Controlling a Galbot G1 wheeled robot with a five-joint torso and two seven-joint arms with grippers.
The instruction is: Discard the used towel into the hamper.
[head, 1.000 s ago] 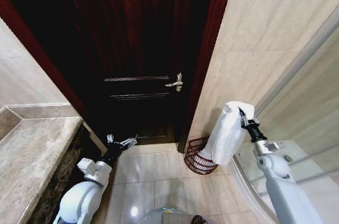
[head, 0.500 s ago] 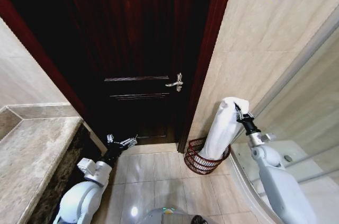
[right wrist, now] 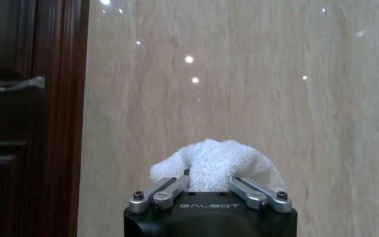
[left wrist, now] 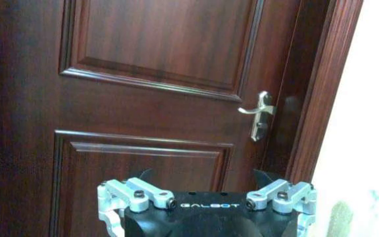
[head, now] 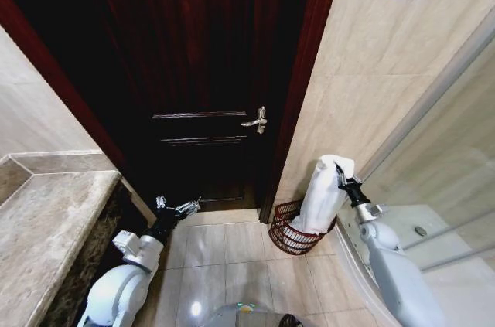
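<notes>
The right claw (head: 340, 175) is clamped on the top of the white towel (head: 321, 199), which hangs down with its bottom end inside the hamper (head: 288, 236). The hamper sits on the floor by the door frame (head: 298, 95). To do it well, go lower, then let go. The wall (head: 363, 72) is close behind. The left claw (head: 176, 206) waits low, its fingers apart.
</notes>
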